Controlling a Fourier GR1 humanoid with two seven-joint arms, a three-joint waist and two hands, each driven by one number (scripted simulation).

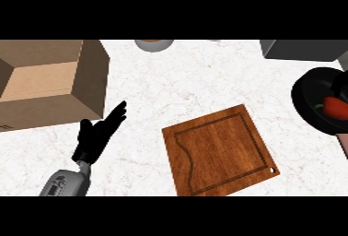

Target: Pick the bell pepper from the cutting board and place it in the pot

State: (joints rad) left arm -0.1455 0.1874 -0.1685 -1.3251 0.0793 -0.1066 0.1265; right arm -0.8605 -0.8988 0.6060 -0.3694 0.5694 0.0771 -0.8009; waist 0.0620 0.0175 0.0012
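Left hand [95, 133] lower left, fingers straight, pointing up-right; grey forearm beneath

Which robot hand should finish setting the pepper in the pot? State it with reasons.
Right. The bell pepper is already over the pot at the view's right edge; the left robot hand rests open to the left of the cutting board.

cutting board [221, 152] centre | box [51, 83] left | pot [319, 99] right (bell pepper [334, 106] in it)
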